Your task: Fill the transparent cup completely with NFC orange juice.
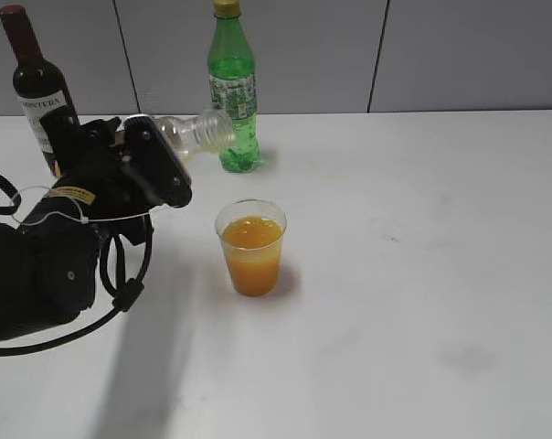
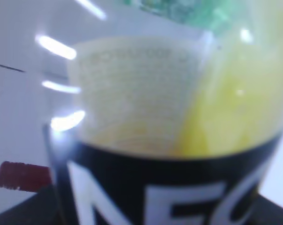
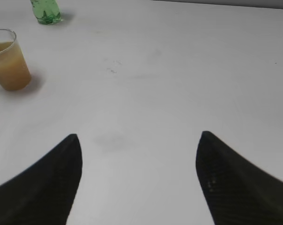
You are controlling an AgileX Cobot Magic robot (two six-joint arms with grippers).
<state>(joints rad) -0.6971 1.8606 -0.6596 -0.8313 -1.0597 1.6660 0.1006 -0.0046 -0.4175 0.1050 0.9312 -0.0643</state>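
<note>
The transparent cup [image 1: 250,247] stands mid-table, holding orange juice [image 1: 251,233] to a little below its rim; it also shows at the left edge of the right wrist view [image 3: 8,61]. My left gripper [image 1: 153,151] is shut on the NFC bottle [image 1: 196,133], which lies nearly level above the table, its neck pointing right, up and left of the cup. In the left wrist view the bottle [image 2: 169,140] fills the frame, black label low, with a little yellow juice [image 2: 235,108] inside. My right gripper [image 3: 137,140] hovers open over bare table, right of the cup.
A green soda bottle [image 1: 232,87] stands behind the cup near the wall, just past the tilted bottle's neck. A dark wine bottle [image 1: 38,87] stands at the back left behind my left arm. The white table [image 1: 422,274] stretches to the right.
</note>
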